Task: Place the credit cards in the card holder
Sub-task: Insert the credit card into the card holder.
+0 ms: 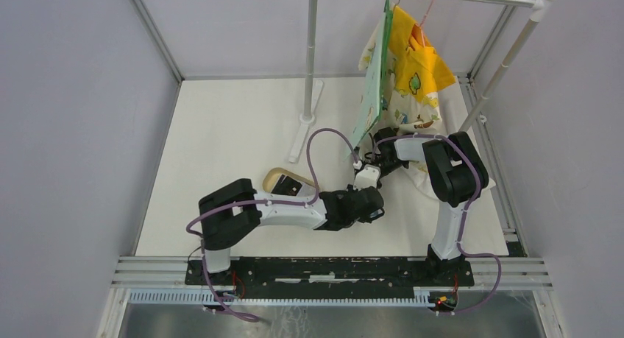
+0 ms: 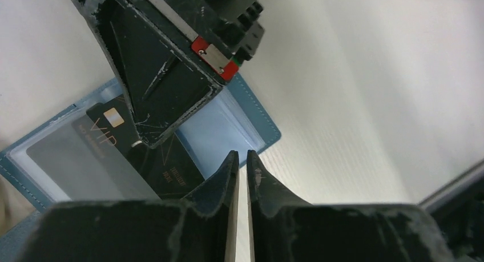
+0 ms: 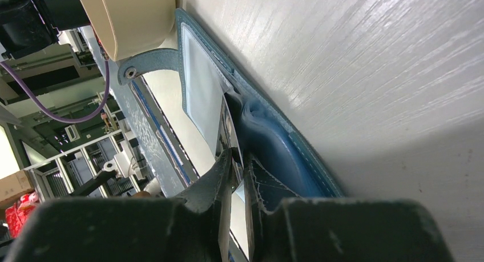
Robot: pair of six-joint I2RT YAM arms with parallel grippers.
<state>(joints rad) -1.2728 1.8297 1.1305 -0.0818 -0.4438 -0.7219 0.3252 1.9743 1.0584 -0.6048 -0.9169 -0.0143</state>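
Observation:
The card holder (image 2: 254, 122) lies open on the white table, teal-blue with clear sleeves, and shows edge-on in the right wrist view (image 3: 285, 153). A black credit card (image 2: 108, 128) marked VIP rests partly in a sleeve. My right gripper (image 3: 238, 153) stands over it with jaws close together, and the card's thin edge (image 3: 226, 122) runs in between the tips. One of its black fingers (image 2: 165, 85) presses down on the card. My left gripper (image 2: 242, 154) sits at the holder's near edge, jaws nearly together with nothing between them. From above both grippers (image 1: 366, 177) (image 1: 371, 205) cover the holder.
A tan oval tray (image 1: 282, 181) lies just left of the grippers and touches the holder's far end (image 3: 131, 16). A clothes rack pole (image 1: 311, 58) stands behind, with hanging clothes (image 1: 412, 65) over the right arm. White cloth (image 1: 421, 177) lies under that arm.

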